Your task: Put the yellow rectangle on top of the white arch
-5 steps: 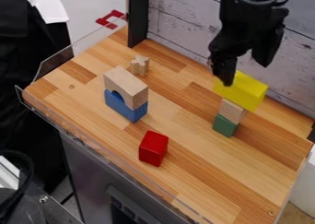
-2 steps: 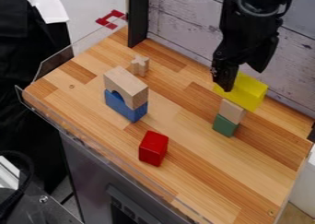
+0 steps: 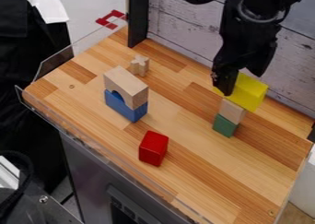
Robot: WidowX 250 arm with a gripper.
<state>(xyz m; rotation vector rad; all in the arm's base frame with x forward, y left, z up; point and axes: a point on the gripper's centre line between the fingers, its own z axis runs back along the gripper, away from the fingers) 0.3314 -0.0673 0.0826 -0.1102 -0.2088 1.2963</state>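
Observation:
The black gripper (image 3: 245, 82) hangs at the upper right, its fingers apart, one in front of the yellow rectangle's left end and the other behind its top edge. The yellow rectangle (image 3: 249, 93) rests on a natural wood block (image 3: 231, 111), which stands on a green block (image 3: 224, 126). Left of centre, a block (image 3: 126, 85), pale natural wood in colour, sits on top of a blue arch (image 3: 125, 107) with its opening facing the front left.
A red block (image 3: 153, 148) stands near the middle front of the wooden table (image 3: 190, 156). Behind the arch is a small cross-shaped wood piece (image 3: 139, 65). A whitewashed plank wall (image 3: 184, 22) and a black post (image 3: 138, 15) border the back.
The gripper has come down and slightly to the right, turning a little, so that it is now closer around the yellow rectangle. The blocks have not moved.

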